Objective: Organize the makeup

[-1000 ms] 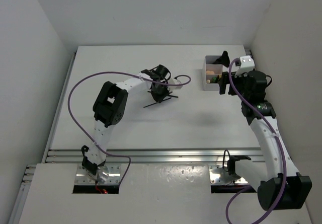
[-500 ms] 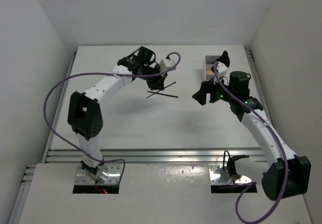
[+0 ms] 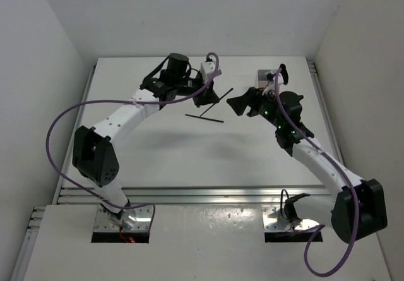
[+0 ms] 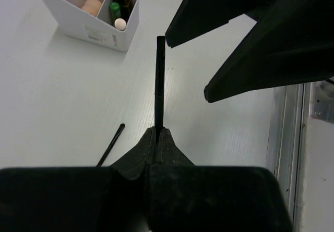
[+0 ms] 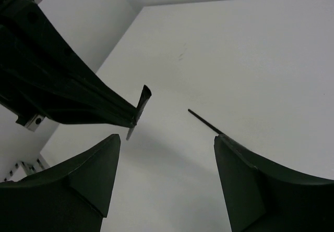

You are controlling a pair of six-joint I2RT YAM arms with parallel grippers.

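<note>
Left wrist view: left gripper (image 4: 156, 135) pinched shut on a thin black pencil (image 4: 160, 81), raised over the table (image 4: 47, 101), tip aimed at the right gripper (image 5: 167, 143); right jaws spread wide, gripping nothing, close to the pencil's far end; second pencil (image 4: 110, 145) flat on the table; white box (image 4: 99, 34) beyond, holding a peach sponge (image 4: 92, 6) and a green tube (image 4: 116, 8).

Left gripper (image 3: 199, 95): over far centre of table (image 3: 145, 148), closed on thin black pencil (image 3: 221, 95).
Pencil end: points right, toward right gripper (image 3: 243, 102).
Right gripper fingers: parted.
Second pencil (image 3: 204, 117): flat on table, just nearer.
White box (image 3: 261, 79): far right, partly hidden.
</note>
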